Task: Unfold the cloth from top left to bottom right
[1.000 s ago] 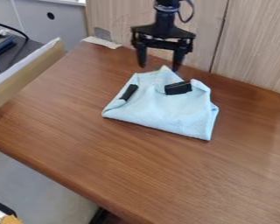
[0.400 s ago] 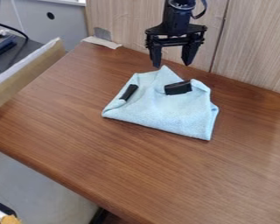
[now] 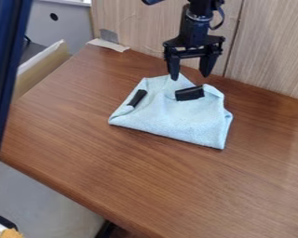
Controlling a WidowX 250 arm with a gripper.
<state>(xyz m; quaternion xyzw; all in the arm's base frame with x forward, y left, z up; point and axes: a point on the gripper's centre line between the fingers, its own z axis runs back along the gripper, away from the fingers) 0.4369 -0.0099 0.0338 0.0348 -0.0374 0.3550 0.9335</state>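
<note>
My black gripper (image 3: 190, 78) hangs over the far edge of the cloth, its two fingers spread apart with nothing between them. The light blue cloth (image 3: 170, 117) lies partly folded on the table, its far corner pointing up beside the left fingertip. On the cloth rest two black objects: a thicker block (image 3: 189, 93) near the right side and a thin bar (image 3: 137, 98) near the left edge. Whether the fingertips touch the cloth I cannot tell.
The brown wooden table (image 3: 83, 139) extends around the cloth. A pale wood-grain wall (image 3: 269, 51) stands close behind the table's far edge. A dark blue post (image 3: 7, 69) rises at the left, in front of a cardboard edge (image 3: 45, 67).
The gripper has shifted right since the first frame, rising a little and then coming down toward the cloth's far corner. The dark blue post has come further into view. The cloth keeps its shape.
</note>
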